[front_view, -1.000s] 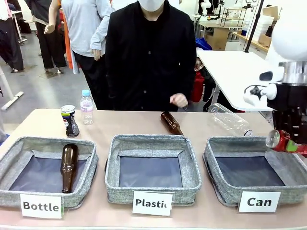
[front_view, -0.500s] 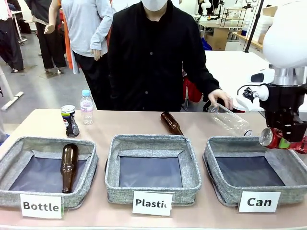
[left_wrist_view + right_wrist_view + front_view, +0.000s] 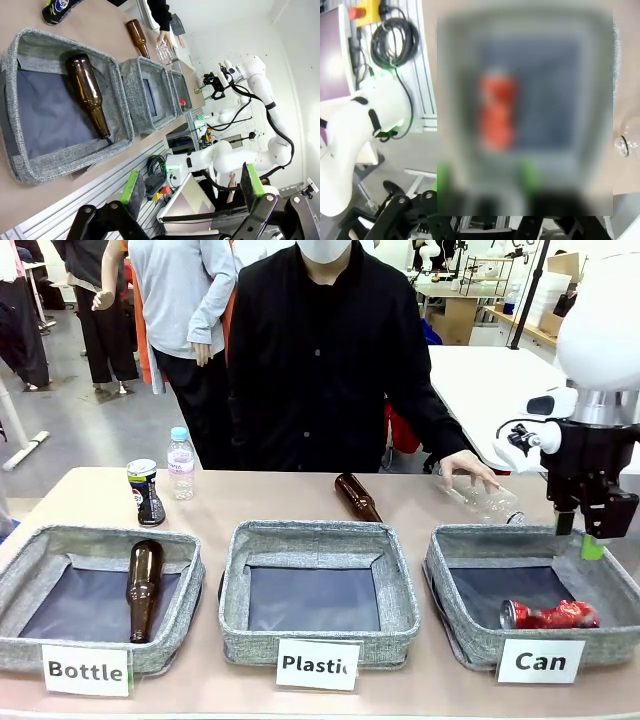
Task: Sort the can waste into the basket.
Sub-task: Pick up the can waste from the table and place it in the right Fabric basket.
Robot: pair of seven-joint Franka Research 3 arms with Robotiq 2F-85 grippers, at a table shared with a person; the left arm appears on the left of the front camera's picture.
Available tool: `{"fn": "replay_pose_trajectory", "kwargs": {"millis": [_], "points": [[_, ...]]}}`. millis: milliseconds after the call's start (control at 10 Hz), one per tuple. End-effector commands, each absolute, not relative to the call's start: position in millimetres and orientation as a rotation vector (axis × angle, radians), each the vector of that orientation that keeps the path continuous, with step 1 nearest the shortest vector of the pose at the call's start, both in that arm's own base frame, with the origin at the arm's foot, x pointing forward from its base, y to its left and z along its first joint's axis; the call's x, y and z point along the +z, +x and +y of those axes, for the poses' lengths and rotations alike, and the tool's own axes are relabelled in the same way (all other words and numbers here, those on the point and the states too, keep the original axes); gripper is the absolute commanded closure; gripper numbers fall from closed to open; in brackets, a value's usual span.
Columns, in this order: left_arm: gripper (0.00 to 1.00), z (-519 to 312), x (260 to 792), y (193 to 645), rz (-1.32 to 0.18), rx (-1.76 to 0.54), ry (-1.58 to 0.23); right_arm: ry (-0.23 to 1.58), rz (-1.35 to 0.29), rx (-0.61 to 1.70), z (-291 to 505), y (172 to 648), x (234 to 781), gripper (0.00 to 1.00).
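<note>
Inside basket [image 3: 468,638], red can [image 3: 548,615] now dropped; right gripper [image 3: 577,536] released above; left gripper [image 3: 192,192] spread, empty; black can [image 3: 146,492] yet unsorted.

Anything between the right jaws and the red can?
Nothing: in the front view the right gripper hangs open above the red can, just bare basket lining between them.

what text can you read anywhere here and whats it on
"Bottle": left label, front of the left basket.
"Plastic": middle label, front of the middle basket; its last letter is partly cut off.
"Can": right label, front of the right basket, in which the red can lies.
Print on the black can, the red can and the small clear bottle: too small to read.
</note>
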State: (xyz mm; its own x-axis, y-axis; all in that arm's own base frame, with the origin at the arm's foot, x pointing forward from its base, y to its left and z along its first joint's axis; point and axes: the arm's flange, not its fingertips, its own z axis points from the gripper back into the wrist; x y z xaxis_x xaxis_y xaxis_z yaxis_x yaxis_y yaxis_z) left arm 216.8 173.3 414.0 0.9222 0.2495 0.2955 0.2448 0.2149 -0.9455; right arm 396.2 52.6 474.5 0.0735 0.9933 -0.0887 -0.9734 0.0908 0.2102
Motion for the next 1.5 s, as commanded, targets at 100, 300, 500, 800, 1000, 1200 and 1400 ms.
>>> {"fn": "replay_pose_trajectory", "kwargs": {"millis": [100,300,500,800,1000,1200,1400], "points": [[0.00,173,415,213,-0.418,0.005,-1.378,0.254,-0.007,1.421,48,392,475,0.00],[0.00,173,415,213,-0.418,0.005,-1.378,0.647,-0.301,1.238,26,389,482,0.00],[0.00,173,415,213,-0.418,0.005,-1.378,1.089,-0.727,0.849,-10,387,493,0.00],[0.00,173,415,213,-0.418,0.005,-1.378,1.390,-1.035,0.409,-79,359,495,0.00],[0.00,173,415,213,-0.418,0.005,-1.378,1.401,-1.122,0.279,-106,351,480,0.00],[0.00,173,415,213,-0.418,0.005,-1.378,1.319,-1.110,0.184,-113,367,465,0.00],[0.00,173,415,213,-0.418,0.005,-1.378,1.303,-0.830,0.492,-127,348,477,0.00]]}}
